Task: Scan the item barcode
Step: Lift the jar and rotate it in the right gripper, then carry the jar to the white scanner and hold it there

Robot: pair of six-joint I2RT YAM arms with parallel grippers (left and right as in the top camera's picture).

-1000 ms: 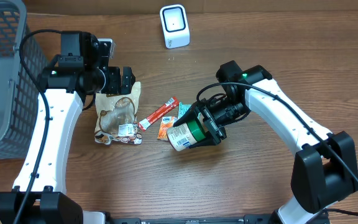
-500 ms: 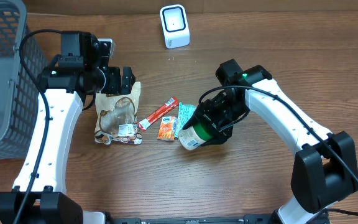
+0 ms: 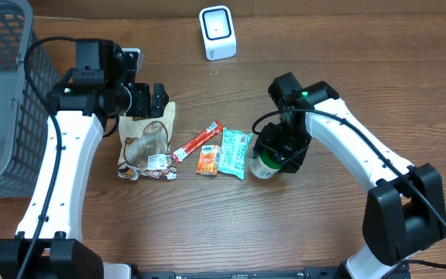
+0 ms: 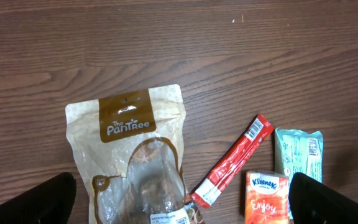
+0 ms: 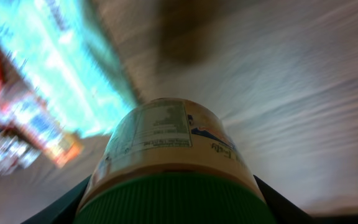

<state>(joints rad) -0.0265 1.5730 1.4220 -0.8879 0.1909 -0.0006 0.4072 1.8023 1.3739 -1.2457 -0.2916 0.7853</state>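
Gripping the green-lidded bottle [image 3: 265,164] at its cap end, the right end effector [image 3: 283,147] stood well apart from the scanner [image 3: 217,32], on the robot's side of it and toward the right arm. The bottle's long axis ran from the fingers down toward the worktop [image 3: 347,62], so it probably needed lifting and turning before any barcode, not discernible here, could face the scanner. Bare worktop lay open between bottle and scanner, and only the teal packet [image 3: 235,153] sat just beside the bottle. The left end effector [image 3: 155,99], spread and empty, hung over the brown pouch [image 3: 147,143], left of the scanner.
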